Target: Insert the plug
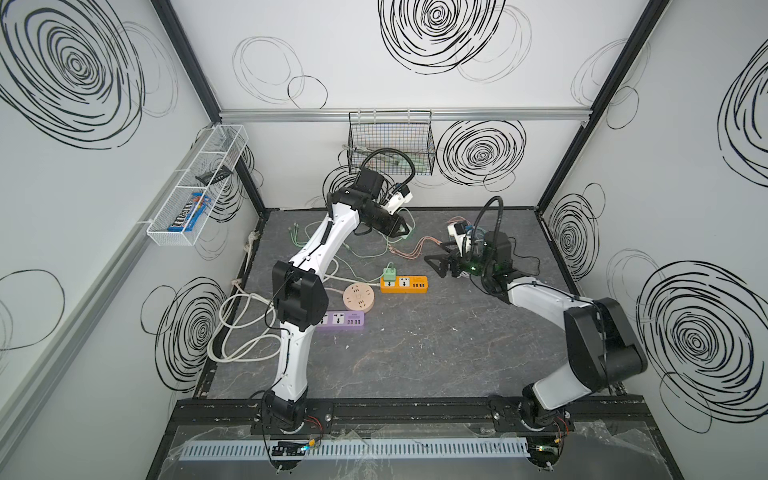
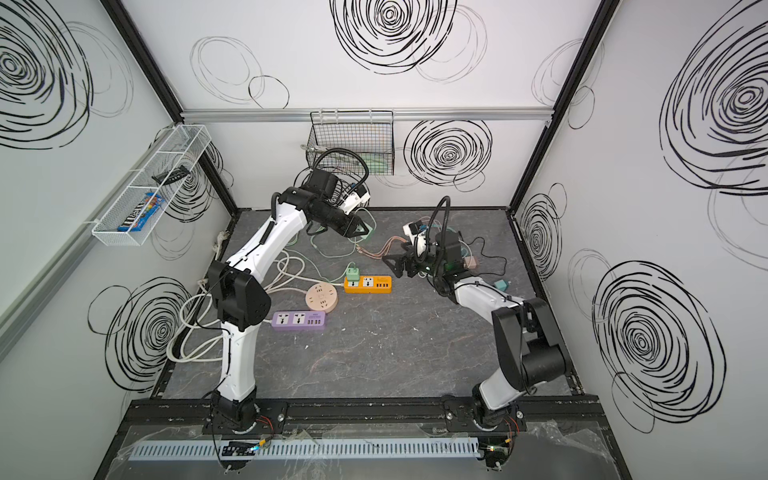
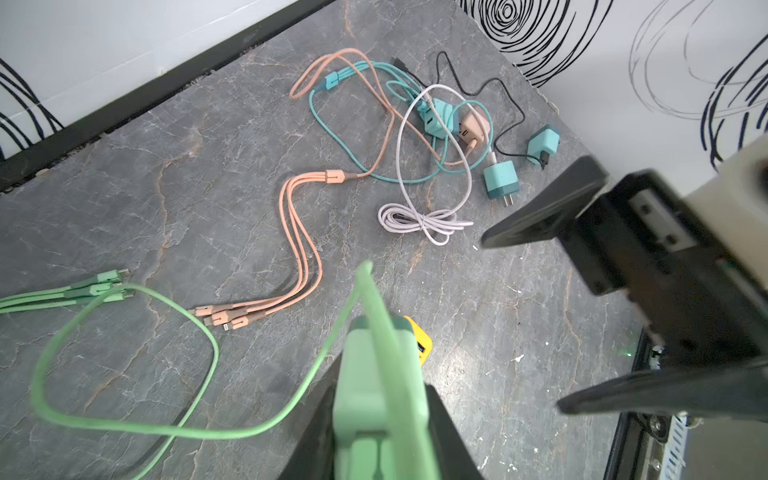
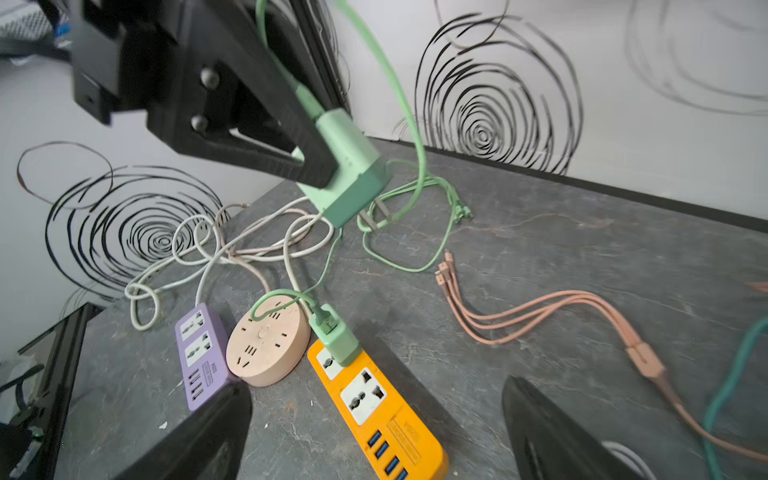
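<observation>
A mint-green plug with two metal prongs and a trailing green cable hangs in the air, with my left gripper shut on it. It sits high behind the orange power strip. That strip lies flat with one free socket; a second green plug is seated in its end socket. My right gripper hovers open just right of and above the strip, nothing between its fingers.
A purple power strip and a round peach socket lie left of the orange one. Peach multi-head cable and green cable loops cross the back. White cords coil left. Chargers pile at back right.
</observation>
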You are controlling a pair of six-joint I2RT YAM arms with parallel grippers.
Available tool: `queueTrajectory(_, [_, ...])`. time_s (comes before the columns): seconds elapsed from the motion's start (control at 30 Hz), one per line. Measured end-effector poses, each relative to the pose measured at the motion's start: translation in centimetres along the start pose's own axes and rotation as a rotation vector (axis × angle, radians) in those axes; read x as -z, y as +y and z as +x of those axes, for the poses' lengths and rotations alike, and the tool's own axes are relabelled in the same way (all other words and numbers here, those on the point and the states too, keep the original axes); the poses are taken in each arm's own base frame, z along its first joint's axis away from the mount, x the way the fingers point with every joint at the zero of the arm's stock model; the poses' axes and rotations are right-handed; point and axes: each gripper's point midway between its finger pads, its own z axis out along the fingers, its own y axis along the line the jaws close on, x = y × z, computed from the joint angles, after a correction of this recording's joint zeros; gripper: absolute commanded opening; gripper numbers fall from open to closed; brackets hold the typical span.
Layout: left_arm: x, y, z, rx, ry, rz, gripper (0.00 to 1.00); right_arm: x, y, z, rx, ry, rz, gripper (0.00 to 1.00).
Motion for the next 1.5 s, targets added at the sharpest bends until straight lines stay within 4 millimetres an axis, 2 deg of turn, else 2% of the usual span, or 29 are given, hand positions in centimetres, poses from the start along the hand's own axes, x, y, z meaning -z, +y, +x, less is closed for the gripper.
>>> queueTrajectory(0.1, [0.2, -0.3, 0.1, 0.005, 0.003, 0.014, 0.0, -2.5, 0.3, 0.5, -0.014, -0.005, -0.042, 0.97])
queueTrajectory(0.23, [0.6, -0.6, 0.0, 0.008, -0.005, 0.034, 0.0, -5.5, 0.7, -0.7, 0.01, -0.057, -0.076, 0.99])
queueTrajectory(0.33, [1.1, -1.0, -0.2, 0.011, -0.018, 0.063, 0.0, -6.9, 0.6, -1.6, 0.029, -0.105, -0.093, 1.0])
queueTrajectory(0.5, [2.6, -1.4, -0.2, 0.032, -0.044, 0.119, 0.0, -8.1, 0.3, -2.0, 0.043, -0.153, -0.111, 0.98])
queueTrajectory(0.63, [3.9, -1.6, 0.3, 0.054, -0.056, 0.148, 0.0, -8.8, 0.1, -2.8, 0.047, -0.203, -0.132, 0.91])
queueTrajectory(0.8, [4.3, -2.4, 1.0, 0.067, -0.065, 0.2, 0.0, -9.7, 0.0, -3.7, 0.058, -0.252, -0.157, 0.84])
queueTrajectory(0.9, [4.4, -2.8, 1.1, 0.063, -0.076, 0.219, 0.0, -10.6, 0.0, -3.7, 0.06, -0.261, -0.173, 0.72])
queueTrajectory(1.0, [4.3, -3.0, 1.4, 0.072, -0.069, 0.235, 0.0, -11.3, -0.2, -3.9, 0.054, -0.272, -0.175, 0.4])
queueTrajectory(1.03, [4.2, -3.0, 1.5, 0.073, -0.066, 0.236, 0.0, -11.4, -0.3, -4.1, 0.054, -0.277, -0.169, 0.34])
queueTrajectory(1.13, [3.7, -2.8, 2.0, 0.051, -0.049, 0.208, 0.0, -11.5, -0.9, -5.3, 0.064, -0.299, -0.142, 0.27])
queueTrajectory(1.27, [2.3, -2.5, 2.8, -0.019, 0.0, 0.121, 0.0, -11.0, -3.3, -6.8, 0.084, -0.31, -0.08, 0.24])
queueTrajectory(1.37, [0.8, -2.9, 3.5, -0.111, 0.051, 0.056, 0.0, -10.3, -6.5, -6.7, 0.082, -0.274, -0.005, 0.23])
queueTrajectory(1.5, [-1.1, -3.9, 4.6, -0.261, 0.122, -0.007, 0.0, -9.1, -9.4, -6.2, 0.07, -0.225, 0.063, 0.23])
